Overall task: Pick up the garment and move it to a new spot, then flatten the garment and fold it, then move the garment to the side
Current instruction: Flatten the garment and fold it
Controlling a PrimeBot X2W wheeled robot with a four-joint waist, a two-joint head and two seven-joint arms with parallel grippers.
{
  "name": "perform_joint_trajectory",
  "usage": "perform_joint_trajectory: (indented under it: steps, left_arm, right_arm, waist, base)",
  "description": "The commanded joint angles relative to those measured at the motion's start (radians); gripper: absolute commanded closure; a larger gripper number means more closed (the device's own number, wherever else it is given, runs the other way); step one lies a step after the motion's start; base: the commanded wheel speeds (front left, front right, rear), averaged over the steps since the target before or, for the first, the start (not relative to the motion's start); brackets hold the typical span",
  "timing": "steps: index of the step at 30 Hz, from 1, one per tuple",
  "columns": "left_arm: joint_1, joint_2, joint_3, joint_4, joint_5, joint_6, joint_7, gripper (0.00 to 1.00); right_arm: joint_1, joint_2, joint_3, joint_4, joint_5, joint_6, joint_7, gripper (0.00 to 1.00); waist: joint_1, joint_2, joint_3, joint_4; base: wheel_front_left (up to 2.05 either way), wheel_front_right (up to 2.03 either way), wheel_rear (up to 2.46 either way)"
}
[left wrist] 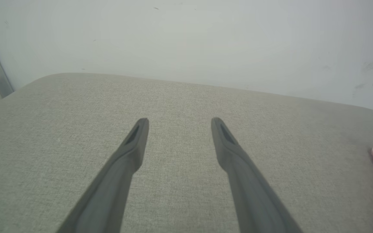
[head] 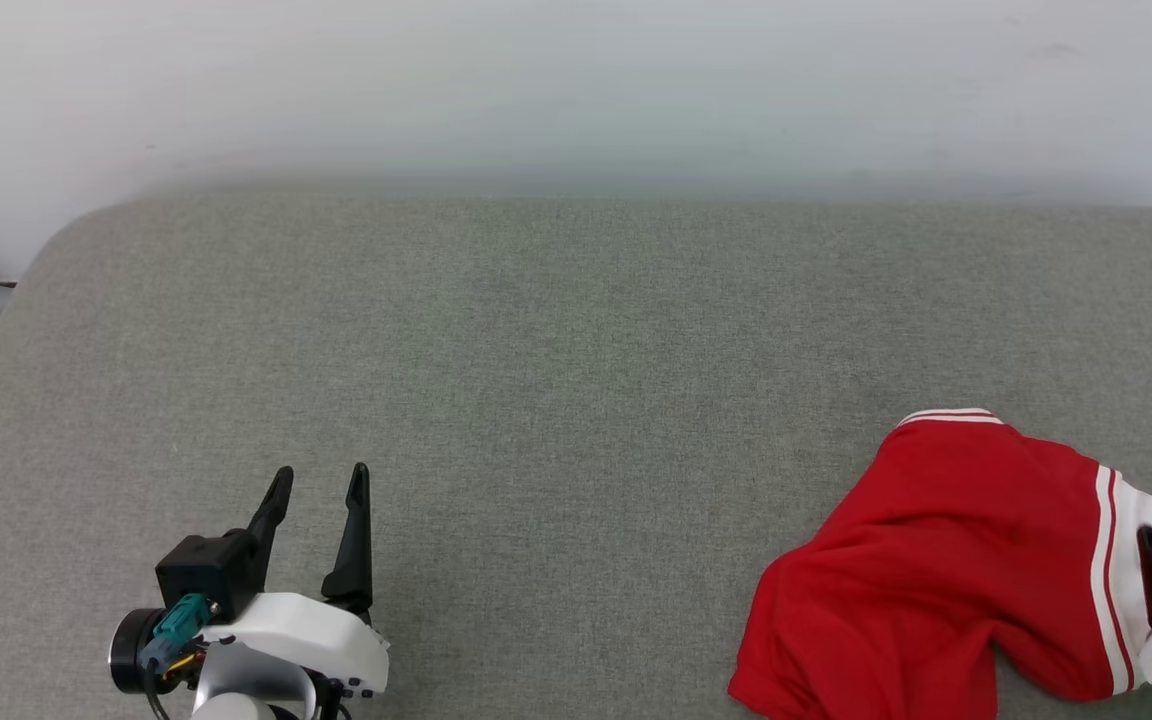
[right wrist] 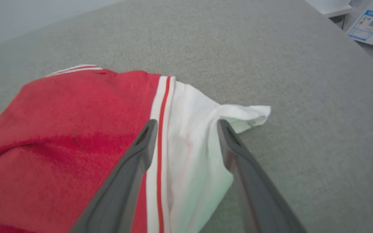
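Head view has the garment [head: 921, 560], a red jersey T-shirt, lying crumpled at the near right of the grey padded surface [head: 536, 400], its white, red-striped sleeve end [head: 1128, 640] on the right. The right gripper [right wrist: 186, 126] has its fingers spread apart over that sleeve end, pinching nothing. At the near left, the left gripper [head: 321, 480] stands wide open and empty, well apart from the garment.

The garment [head: 936, 540] lies crumpled on the grey fabric surface [head: 576, 400].

Garment [head: 936, 560] cut off by bottom edge.
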Motion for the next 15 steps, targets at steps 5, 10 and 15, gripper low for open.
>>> perform_joint_trajectory:
  steps: [5,10,15]
  left_arm:
    - [0.014,0.007,-0.004,-0.004,-0.008,0.011,0.016,0.00]
    - [0.038,0.009,-0.007,0.002,-0.013,0.019,0.024,0.00]
    - [0.049,0.015,-0.012,0.003,-0.015,0.024,0.044,0.00]
  right_arm:
    - [0.037,0.084,0.015,-0.160,-0.102,-0.001,-0.159,0.00]
    - [0.104,0.135,0.094,-0.320,-0.141,-0.001,-0.204,0.00]
    - [0.190,0.187,0.145,-0.501,-0.149,-0.001,-0.200,0.00]
  waist:
    - [0.0000,-0.0001,-0.028,0.000]
    - [0.0000,-0.0001,-0.069,0.000]
    - [0.0000,-0.0001,-0.087,0.003]
  base:
    - [0.00,0.00,0.00]
    - [0.00,0.00,0.00]
    - [0.00,0.00,0.00]
